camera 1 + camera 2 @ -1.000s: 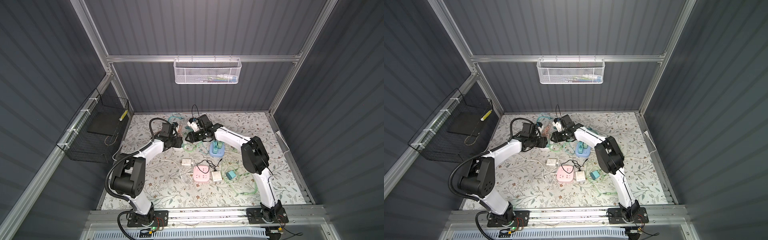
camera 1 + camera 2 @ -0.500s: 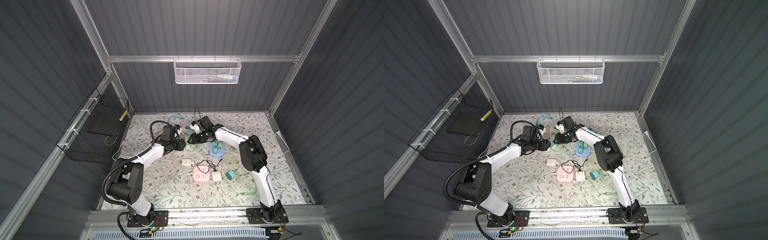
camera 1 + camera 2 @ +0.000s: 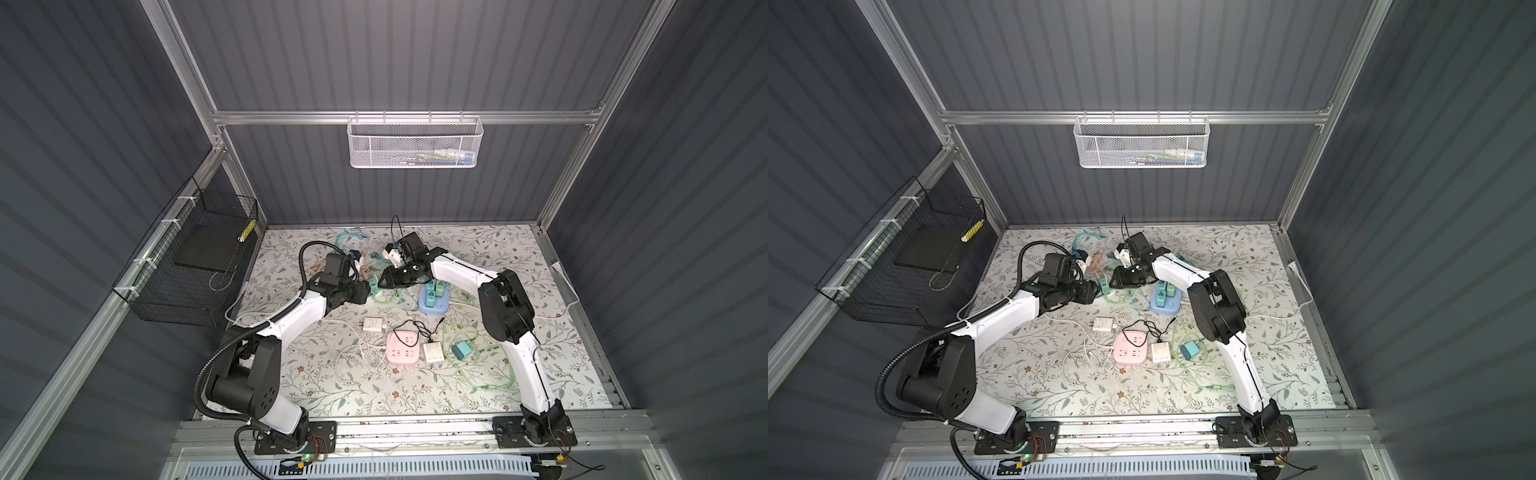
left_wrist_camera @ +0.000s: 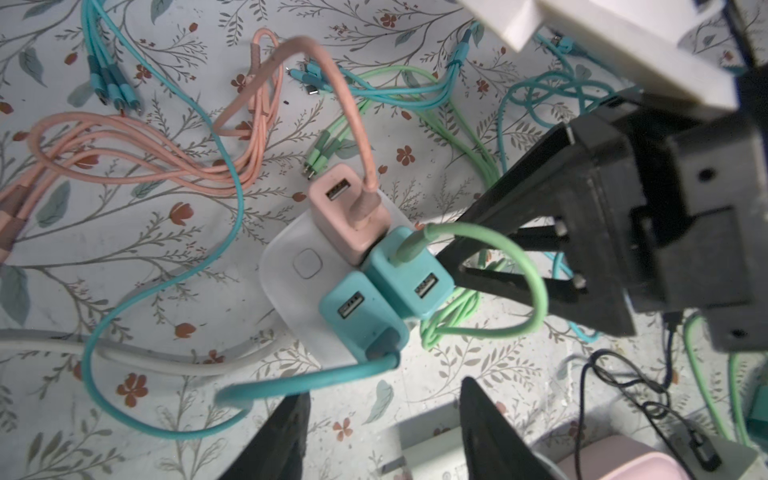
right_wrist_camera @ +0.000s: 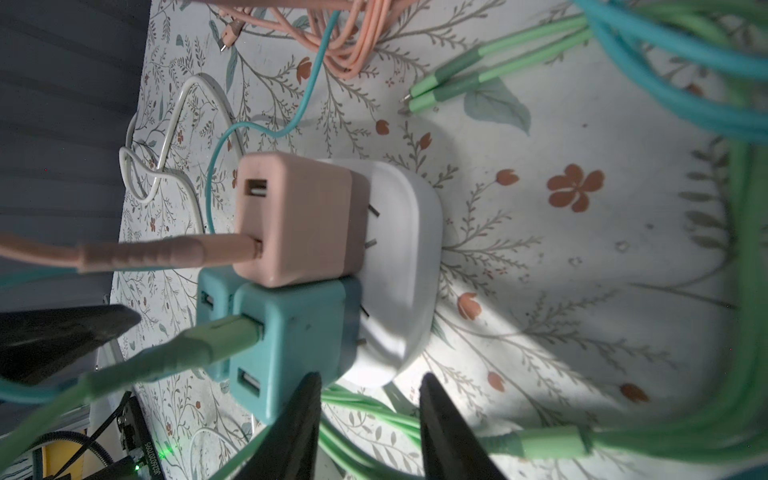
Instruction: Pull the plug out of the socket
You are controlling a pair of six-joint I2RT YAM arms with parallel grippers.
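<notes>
White socket [image 4: 291,266], carrying pink plug [image 4: 349,212] and teal plug [image 4: 409,274], lies at 11 o'clock from the pink power strip [image 3: 402,348]. Left gripper [image 4: 386,388] hangs spread, empty, at its 9 o'clock. Right gripper [image 5: 370,376], spread, is at 3 o'clock beside the teal plug's edge. Cables [image 4: 232,174] crowd around.

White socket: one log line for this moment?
white socket: pink charger, teal charger plugged in | right gripper: open, beside teal charger | left gripper: open, empty
</notes>
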